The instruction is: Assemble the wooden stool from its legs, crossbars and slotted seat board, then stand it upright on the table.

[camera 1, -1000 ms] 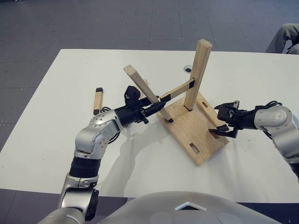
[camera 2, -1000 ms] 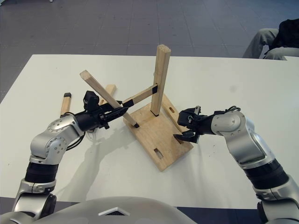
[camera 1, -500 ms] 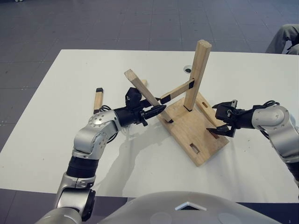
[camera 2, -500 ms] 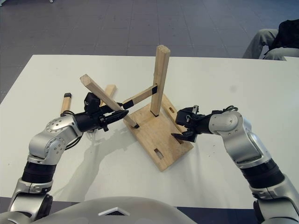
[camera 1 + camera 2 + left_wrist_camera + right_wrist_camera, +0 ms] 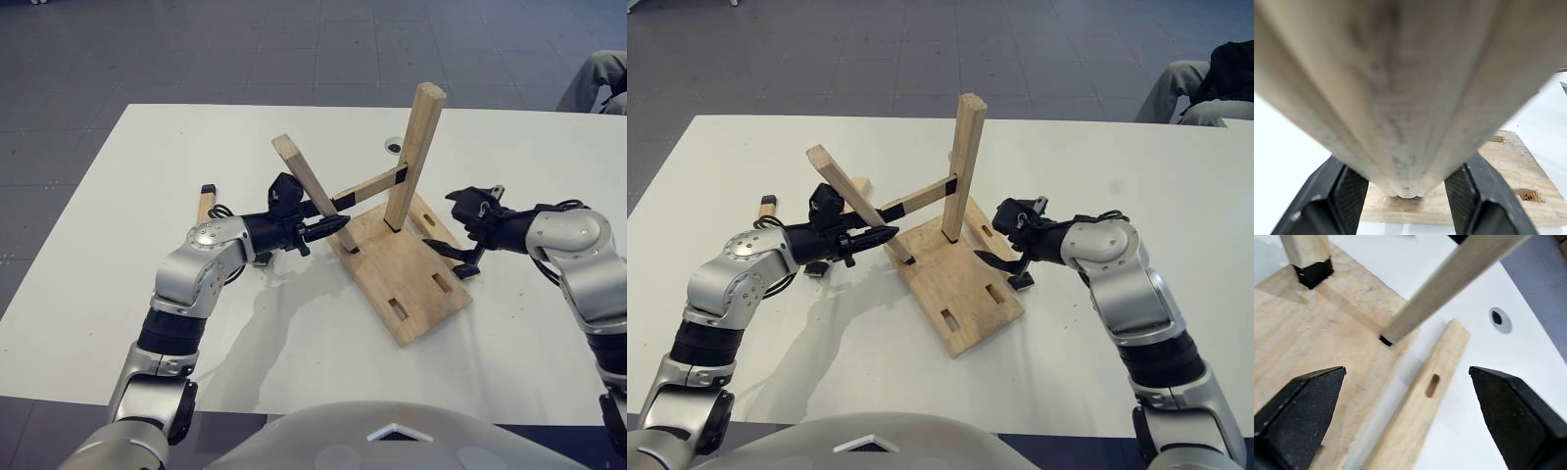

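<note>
Your left hand (image 5: 328,226) has carried the tilted leg (image 5: 304,176) further toward upright over the last second and stays clamped around it, with the leg's foot at the seat board (image 5: 411,279). The crossbar (image 5: 367,188) links it to the upright leg (image 5: 415,147), which stands in its slot. The board has slid and turned a little on the tabletop (image 5: 98,245). Your right hand (image 5: 449,257) has left the board's near corner and now sits wide open astride the loose leg (image 5: 1425,396) lying beside the board. That suggests the second leg is nearly seated and the third is next. Two near slots (image 5: 398,309) are empty, and a spare piece (image 5: 206,201) lies well apart on your left.
</note>
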Robot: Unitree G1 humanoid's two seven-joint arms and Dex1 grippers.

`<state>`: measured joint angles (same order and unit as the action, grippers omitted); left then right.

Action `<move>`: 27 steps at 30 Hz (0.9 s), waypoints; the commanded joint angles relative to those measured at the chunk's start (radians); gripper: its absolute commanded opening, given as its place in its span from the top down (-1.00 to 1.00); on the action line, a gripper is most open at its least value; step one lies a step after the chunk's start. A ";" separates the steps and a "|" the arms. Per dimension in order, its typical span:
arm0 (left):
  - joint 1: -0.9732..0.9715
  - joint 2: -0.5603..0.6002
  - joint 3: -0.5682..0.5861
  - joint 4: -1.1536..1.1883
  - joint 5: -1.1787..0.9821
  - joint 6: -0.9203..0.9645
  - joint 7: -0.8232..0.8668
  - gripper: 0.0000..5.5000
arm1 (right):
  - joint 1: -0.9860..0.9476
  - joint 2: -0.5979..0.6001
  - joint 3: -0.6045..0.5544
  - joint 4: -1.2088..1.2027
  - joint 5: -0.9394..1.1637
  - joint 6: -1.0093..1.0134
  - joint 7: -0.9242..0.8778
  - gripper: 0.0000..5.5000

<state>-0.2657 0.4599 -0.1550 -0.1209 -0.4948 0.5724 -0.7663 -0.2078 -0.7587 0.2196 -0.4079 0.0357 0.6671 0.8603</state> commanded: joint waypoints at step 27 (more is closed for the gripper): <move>0.015 0.019 -0.035 0.125 0.018 0.067 -0.040 0.25 | 0.035 0.007 0.114 -0.106 -0.026 -0.068 -0.013 -0.69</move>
<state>-0.3064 0.4663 -0.1521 -0.0292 -0.5263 0.5875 -0.8172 -0.1078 -0.7809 0.3523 -0.4850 0.0027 0.5961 0.8569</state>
